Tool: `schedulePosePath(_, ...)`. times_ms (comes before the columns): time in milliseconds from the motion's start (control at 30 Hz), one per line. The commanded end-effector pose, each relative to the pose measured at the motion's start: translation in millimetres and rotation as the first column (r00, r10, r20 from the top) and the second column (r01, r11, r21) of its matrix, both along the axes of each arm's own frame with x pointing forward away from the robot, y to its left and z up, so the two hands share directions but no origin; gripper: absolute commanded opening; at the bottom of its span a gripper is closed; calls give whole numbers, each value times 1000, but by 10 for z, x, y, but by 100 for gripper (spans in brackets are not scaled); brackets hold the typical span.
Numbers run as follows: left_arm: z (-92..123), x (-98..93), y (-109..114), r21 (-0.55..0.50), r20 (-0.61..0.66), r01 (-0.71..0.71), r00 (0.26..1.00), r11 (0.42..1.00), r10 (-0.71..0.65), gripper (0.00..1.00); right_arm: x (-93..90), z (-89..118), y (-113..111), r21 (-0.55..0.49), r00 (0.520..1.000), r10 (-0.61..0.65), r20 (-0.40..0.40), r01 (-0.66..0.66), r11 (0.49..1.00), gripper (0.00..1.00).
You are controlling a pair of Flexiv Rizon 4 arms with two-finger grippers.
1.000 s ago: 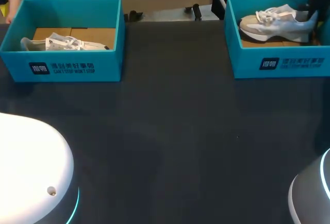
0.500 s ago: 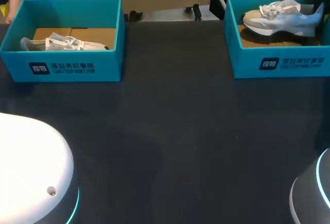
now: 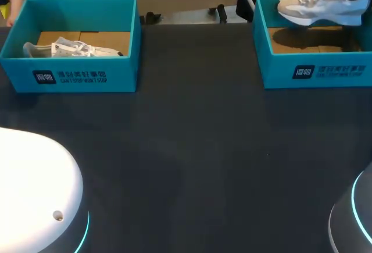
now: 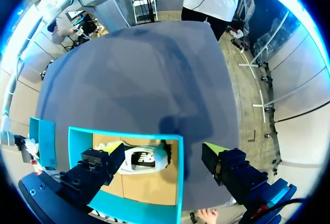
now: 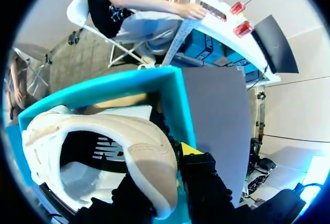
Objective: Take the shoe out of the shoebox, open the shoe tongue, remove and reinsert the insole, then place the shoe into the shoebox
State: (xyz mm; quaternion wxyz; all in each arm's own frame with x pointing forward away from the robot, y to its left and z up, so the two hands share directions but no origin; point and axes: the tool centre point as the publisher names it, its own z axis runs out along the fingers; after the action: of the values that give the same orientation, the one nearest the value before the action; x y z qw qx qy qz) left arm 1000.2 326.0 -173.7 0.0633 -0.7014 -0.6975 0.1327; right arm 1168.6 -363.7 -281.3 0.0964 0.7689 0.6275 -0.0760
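Above the right shoebox (image 3: pixel 278 61), right jaws pinch the shoe (image 3: pixel 321 11); left jaws hang spread.

Soft overhead light on a dark, matte counter (image 3: pixel 192 148).
The raised shoe (image 3: pixel 319 10) casts a soft shadow on the floor of its shoebox (image 3: pixel 331 71); broad faint shadows lie across the counter in the left wrist view; the shoe's inside is partly dark.

The dark table (image 3: pixel 192 148) bears a teal shoebox (image 3: pixel 122 74) at its far left (a pale sneaker (image 3: pixel 72 49) lies inside it).
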Motion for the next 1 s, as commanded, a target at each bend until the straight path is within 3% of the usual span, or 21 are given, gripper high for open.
schedulePosePath(33,1,-8,2,2,2,2,1000,1000,-2,100,-225,282,58,-8,996,20,83,-19,1000,0)
schedulePosePath(733,1,-8,2,2,2,2,1000,1000,-2,100,-549,1043,422,-14,975,51,215,-49,999,0)
schedulePosePath(1000,1,-8,2,2,2,2,1000,1000,-2,100,-599,1104,522,12,966,60,252,-65,998,0)
